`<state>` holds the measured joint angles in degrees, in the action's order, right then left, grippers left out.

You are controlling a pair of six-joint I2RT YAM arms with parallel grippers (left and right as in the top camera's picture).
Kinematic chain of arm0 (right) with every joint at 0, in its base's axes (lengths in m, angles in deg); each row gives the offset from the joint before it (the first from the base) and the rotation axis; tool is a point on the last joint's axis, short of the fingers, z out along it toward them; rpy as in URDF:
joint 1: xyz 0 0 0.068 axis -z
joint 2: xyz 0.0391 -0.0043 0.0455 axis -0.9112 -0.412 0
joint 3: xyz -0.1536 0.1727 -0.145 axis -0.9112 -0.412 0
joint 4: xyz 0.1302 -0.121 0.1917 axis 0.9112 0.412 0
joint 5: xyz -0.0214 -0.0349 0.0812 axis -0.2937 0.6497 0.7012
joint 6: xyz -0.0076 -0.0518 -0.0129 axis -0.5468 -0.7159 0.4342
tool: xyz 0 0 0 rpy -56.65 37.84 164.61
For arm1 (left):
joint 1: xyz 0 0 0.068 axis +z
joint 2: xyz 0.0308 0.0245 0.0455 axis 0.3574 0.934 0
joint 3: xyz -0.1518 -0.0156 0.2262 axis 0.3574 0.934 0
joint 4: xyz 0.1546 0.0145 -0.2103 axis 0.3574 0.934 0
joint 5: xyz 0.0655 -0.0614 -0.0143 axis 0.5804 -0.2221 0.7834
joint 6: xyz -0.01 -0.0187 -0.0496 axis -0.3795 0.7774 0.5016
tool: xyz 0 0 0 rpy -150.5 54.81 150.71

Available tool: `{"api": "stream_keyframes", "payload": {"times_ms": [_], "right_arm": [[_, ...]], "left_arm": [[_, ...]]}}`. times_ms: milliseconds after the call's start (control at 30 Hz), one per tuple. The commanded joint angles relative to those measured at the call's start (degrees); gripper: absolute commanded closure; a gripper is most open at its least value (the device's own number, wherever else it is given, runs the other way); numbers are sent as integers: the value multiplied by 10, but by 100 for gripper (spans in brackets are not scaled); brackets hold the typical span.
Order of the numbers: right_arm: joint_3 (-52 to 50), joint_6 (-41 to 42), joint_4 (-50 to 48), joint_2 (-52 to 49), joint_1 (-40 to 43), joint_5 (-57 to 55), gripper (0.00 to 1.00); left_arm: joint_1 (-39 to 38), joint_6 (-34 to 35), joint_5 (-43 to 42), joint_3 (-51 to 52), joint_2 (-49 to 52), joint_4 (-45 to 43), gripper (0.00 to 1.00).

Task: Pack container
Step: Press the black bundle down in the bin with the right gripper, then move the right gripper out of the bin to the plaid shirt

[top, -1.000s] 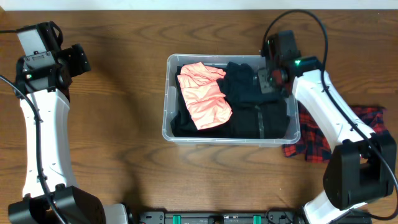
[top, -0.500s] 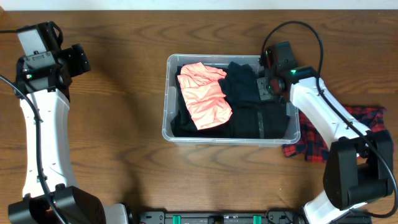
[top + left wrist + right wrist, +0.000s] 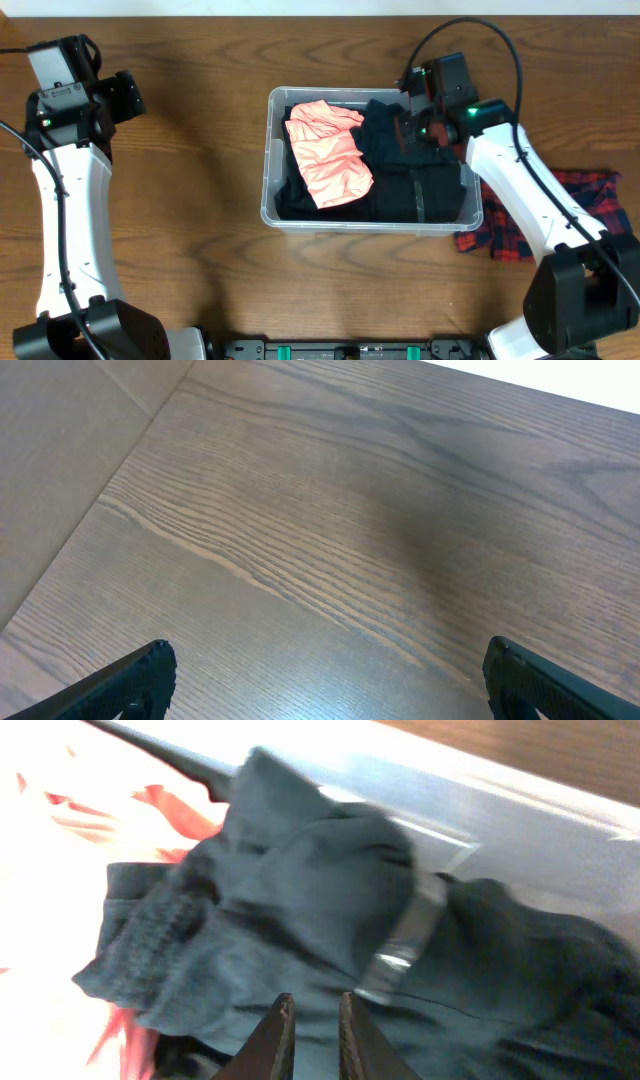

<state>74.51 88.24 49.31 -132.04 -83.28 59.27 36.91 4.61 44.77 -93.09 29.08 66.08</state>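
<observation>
Overhead, we see a big clear plastic container with round corners [image 3: 268,160] in the middle of a brown wooden table [image 3: 200,270]. Inside the container, on its left side, lies a crumpled pink cloth [image 3: 328,155]. Black clothes [image 3: 420,190] fill the right side of the container and peek out from under the pink cloth. Just beside the container, on its right, a red and black checked cloth [image 3: 590,190] lies on the table, partly hidden under the right arm.

The right gripper [image 3: 314,1020] hangs over the right part of the container, near its far rim and just above the black clothes. From the right wrist camera, we see its two fingers pressed almost together, with only a thin gap between them, low over a bunched dark cloth. We cannot tell if they pinch any of that cloth.

The left gripper [image 3: 325,680] is well apart from the container, off to its left, over bare table. Its fingers are spread wide and hold nothing.
</observation>
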Motion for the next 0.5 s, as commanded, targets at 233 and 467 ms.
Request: {"api": "stream_keyframes", "payload": {"times_ms": [233, 467], "right_arm": [[-9, -3, 3, -19, -8, 19, 87], [-8, -2, 21, 65, 9, 7, 86]], "left_arm": [[1, -1, 5, -2, 0, 0, 2], [1, -1, 5, -2, 0, 0, 2]]}}
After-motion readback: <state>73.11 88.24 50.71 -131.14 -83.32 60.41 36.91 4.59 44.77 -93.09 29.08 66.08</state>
